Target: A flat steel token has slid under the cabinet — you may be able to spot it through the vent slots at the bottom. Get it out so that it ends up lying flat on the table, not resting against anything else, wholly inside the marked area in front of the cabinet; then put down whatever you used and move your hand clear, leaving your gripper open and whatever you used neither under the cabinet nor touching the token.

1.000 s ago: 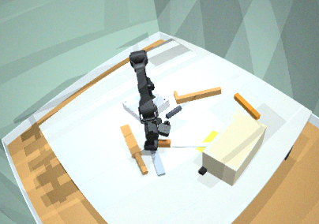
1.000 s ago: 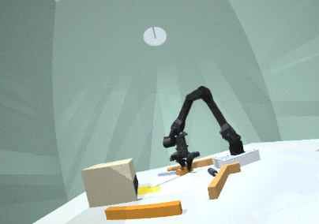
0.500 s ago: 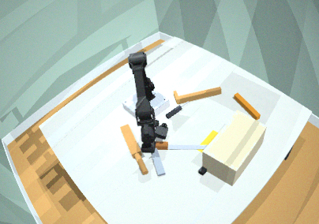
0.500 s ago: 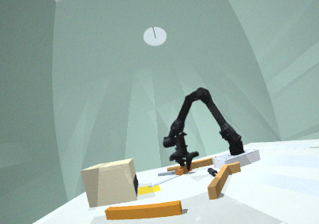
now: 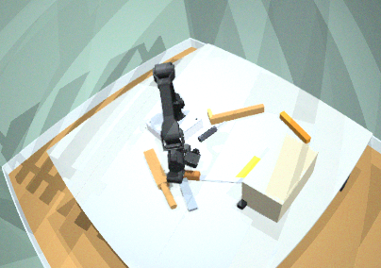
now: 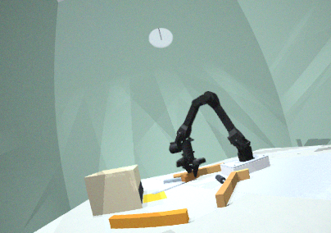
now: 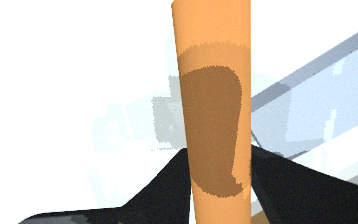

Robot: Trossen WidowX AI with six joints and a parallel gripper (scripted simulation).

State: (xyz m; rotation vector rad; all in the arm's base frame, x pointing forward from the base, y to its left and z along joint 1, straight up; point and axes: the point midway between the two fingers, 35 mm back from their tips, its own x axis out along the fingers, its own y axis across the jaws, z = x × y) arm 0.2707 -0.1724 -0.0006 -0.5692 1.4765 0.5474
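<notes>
The jaws of the gripper [image 5: 184,176] [image 6: 192,174] [image 7: 220,175] are pinching the orange handle [image 5: 192,175] [image 6: 189,177] [image 7: 215,115], and beside them is a pale blue bar [image 5: 189,195] [image 6: 172,180] [image 7: 315,105].

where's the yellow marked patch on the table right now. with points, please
In the top view, the flat yellow rectangle [image 5: 248,167] [image 6: 155,197] lies right of the black pincer [image 5: 192,175] [image 6: 192,174] [image 7: 220,175], just off the beige box-shaped cabinet's [image 5: 278,181] [image 6: 115,190] upper-left side.
</notes>
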